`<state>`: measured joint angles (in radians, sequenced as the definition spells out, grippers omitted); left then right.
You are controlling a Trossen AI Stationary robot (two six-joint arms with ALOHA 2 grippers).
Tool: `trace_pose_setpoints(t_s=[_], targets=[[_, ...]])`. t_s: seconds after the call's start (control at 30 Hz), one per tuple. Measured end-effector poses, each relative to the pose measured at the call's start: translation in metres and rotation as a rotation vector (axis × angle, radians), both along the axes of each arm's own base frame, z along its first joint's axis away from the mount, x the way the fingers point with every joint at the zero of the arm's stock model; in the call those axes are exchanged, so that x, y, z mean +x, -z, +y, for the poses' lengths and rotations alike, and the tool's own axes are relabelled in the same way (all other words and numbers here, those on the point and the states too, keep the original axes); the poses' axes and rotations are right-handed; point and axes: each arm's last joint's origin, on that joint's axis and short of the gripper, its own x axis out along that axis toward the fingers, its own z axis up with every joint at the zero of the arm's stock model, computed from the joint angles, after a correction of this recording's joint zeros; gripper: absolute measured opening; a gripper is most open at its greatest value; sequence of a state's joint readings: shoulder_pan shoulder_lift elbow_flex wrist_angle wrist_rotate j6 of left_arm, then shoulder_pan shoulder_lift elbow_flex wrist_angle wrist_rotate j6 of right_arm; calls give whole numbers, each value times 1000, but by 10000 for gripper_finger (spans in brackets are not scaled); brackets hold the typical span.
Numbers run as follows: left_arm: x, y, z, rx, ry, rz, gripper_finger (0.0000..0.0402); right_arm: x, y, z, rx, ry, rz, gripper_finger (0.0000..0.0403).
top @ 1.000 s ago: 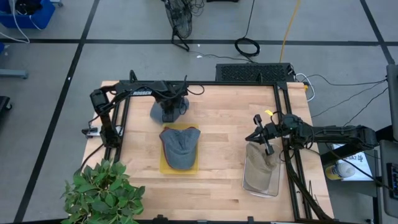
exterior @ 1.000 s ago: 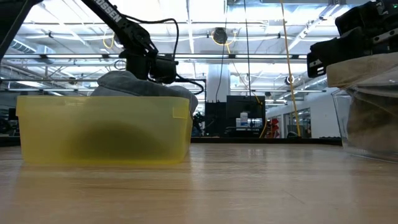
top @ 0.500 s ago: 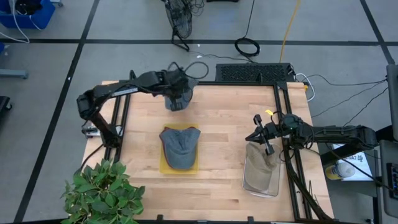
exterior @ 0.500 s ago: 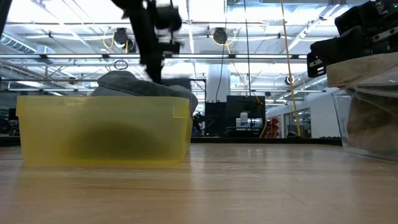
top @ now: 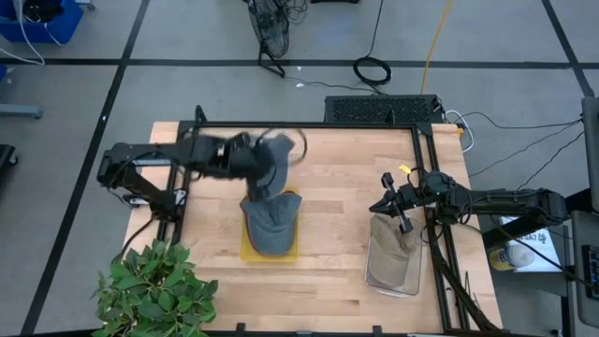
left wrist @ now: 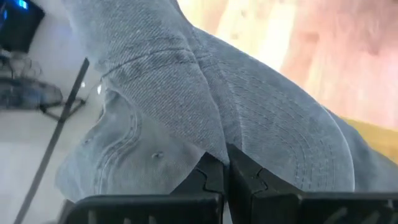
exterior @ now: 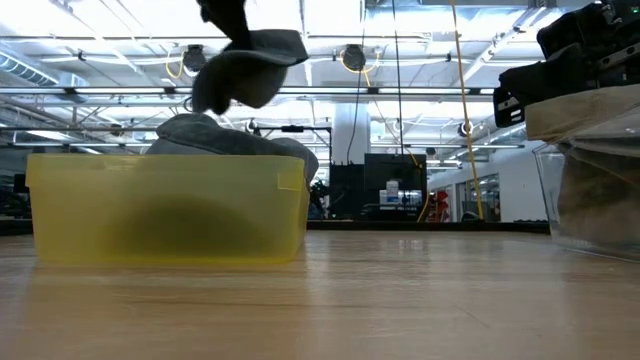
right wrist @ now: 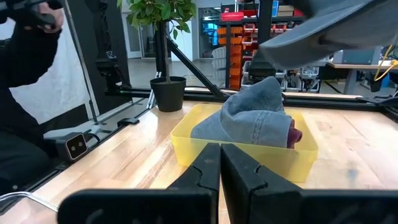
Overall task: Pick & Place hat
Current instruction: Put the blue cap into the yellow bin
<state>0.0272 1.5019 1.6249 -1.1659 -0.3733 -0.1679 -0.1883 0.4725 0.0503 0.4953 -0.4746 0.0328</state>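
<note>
The left claw [left wrist: 225, 169] is pinching a grey denim cap [top: 272, 161], carried in the air just above the yellow bin [top: 245, 251], where another denim cap [top: 269, 225] lies with its long axis running from the counter's [top: 337, 187] far edge to its near edge. The carried cap's direction is blurred. The right claw [right wrist: 220, 163], pressed together, rests over the clear bin [top: 393, 271].

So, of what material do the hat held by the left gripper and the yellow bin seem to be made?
The hat looks like blue-grey denim: woven twill texture and stitched seams show, matte. The left gripper is shut on it. The yellow bin looks like translucent plastic, smooth: a dark shape shows through its wall.
</note>
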Motion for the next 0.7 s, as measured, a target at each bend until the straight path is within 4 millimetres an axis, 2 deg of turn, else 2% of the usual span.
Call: trace_pose_setpoints(t_s=[0.1,0.23,0.37,0.53,0.7], targets=[[-4,4,-29,-35,-19,27,2,0,-1,0,-20,3,-14,4],[2,13,-66,-82,2,11,2,0,-3,-1,-45,35,-44,4],[4,22,-94,-115,-14,4,1,0,-6,-2,-69,63,-77,4],[13,42,-117,-143,-52,52,1,0,-11,-2,-97,66,-134,4],[26,67,-124,-171,-108,144,1,-1,-14,-1,-132,69,-178,4]])
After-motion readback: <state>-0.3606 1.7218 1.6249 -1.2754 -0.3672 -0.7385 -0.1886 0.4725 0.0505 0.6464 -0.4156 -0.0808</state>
